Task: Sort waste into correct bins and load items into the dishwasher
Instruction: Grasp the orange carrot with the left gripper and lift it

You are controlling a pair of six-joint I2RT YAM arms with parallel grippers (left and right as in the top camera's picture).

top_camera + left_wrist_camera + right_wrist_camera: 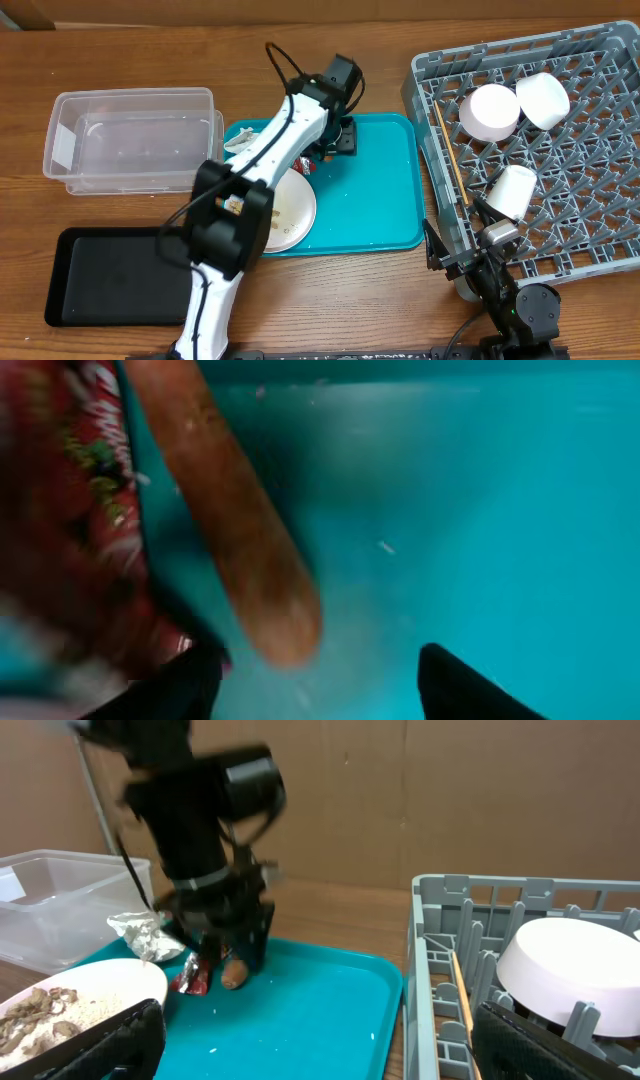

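My left gripper is open, low over the teal serving tray, its fingers on either side of the tip of the orange sausage stick. The red-and-white wrapper lies right beside the stick. The crumpled napkin sits at the tray's far left. The white plate holds brownish scraps. My right gripper is open and empty by the grey dish rack. The rack holds two bowls, a cup and chopsticks.
The clear tub stands at the back left, and the black tray at the front left. My left arm lies across the plate and the tray's left side. The rack's wall stands close to the teal tray's right edge.
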